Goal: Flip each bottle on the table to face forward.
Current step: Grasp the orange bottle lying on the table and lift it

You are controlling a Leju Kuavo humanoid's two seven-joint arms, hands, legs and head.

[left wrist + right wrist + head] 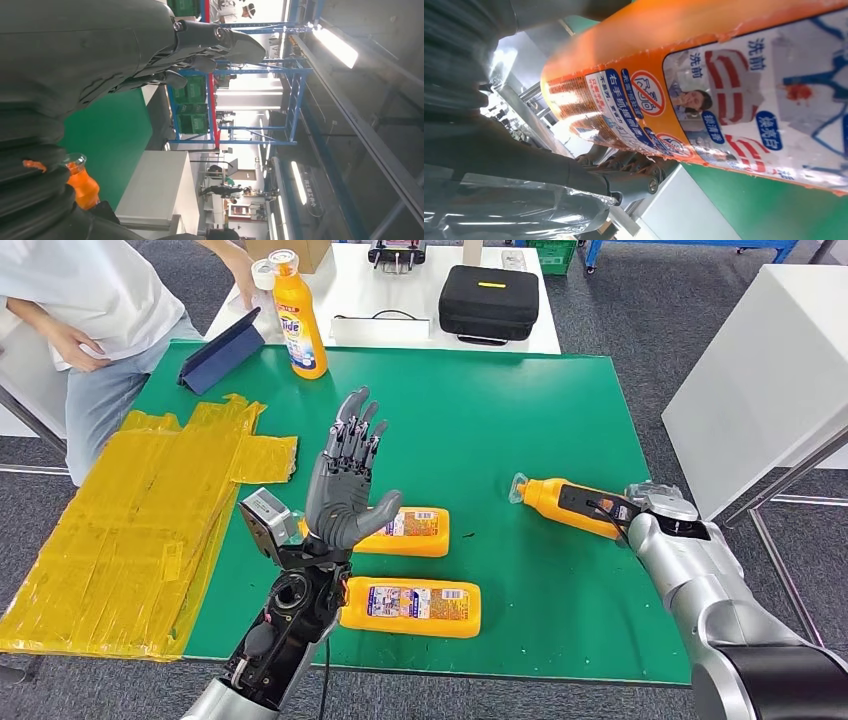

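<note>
Nearest in the head view, my left hand [345, 490] stands raised above the green table mat [500, 410], palm up-ended, dark segmented fingers spread wide with nothing in them. Just behind its thumb lies a flat-sided orange bottle [415, 531] on its side, printed label up; a second lying bottle [412, 606] rests nearer the table edge, beside my forearm. Off to my right, my right hand [625, 515] wraps the body of a third orange bottle [548, 497], dark fingers over the glossy plastic, its clear cap pointing left. A fourth bottle [300, 320] stands upright at the far edge of the mat, well apart from both hands. Crinkled yellow plastic sheets [140, 530] cover the mat's left side, a dark blue folder [220, 355] props near a person in a white shirt [90, 290], and a black zip case [488, 300] sits on the white table beyond.

From the left wrist, the ribbed grey cover and my dark left fingers [225, 42] reach into open air, touching nothing; the capped neck of the held bottle [82, 185] shows beyond the cover, against the smooth green mat.

From the right wrist, the held bottle [704, 80] looms close, its rounded orange wall and glossy label with blue and red print lying against my dark fingers [524, 165], which close under it.
</note>
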